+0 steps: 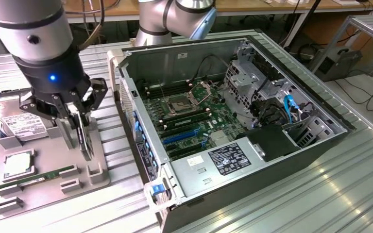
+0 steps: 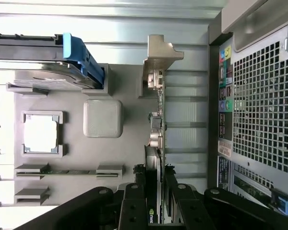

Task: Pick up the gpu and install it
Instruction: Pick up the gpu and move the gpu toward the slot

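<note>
Exterior view: the black tool (image 1: 70, 110) is pinched shut on one thin flat black gpu (image 1: 83, 138), which is held upright above its grey plastic holder tray (image 1: 50, 151) on the bench (image 1: 303, 204). The grasp is made and the gpu is lifted, but not installed in the one open grey-metal computer case (image 1: 303, 80). One silver hard drive (image 1: 18, 124).

Wrist view: the tool (image 2: 155, 203) clamps the gpu (image 2: 156, 120) edge. One green memory stick (image 2: 67, 171).

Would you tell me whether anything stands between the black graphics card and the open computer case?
The gripper is closed on the thin black gpu card, which hangs above the grey holder tray. Between it and the blue motherboard slots rises only the perforated metal case wall; the case is open above.
</note>
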Robot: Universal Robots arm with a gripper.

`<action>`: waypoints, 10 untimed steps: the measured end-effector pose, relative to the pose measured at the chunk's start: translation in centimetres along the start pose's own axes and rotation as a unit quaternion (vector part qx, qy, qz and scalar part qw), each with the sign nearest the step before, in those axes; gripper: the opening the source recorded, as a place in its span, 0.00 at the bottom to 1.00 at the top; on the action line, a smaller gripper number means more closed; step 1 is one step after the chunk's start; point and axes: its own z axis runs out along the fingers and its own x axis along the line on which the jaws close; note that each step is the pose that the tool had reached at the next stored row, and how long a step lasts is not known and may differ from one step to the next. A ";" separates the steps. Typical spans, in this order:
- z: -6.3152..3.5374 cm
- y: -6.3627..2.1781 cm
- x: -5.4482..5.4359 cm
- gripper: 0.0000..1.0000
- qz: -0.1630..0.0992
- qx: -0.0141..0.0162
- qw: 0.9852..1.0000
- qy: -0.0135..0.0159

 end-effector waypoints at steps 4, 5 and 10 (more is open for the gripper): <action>-2.45 -0.25 -0.4 0.26 0.000 -0.002 1.000 0.000; -2.93 -0.33 -0.5 0.26 0.000 -0.002 1.000 0.000; -5.92 -0.93 -1.3 0.26 0.000 -0.004 1.000 0.001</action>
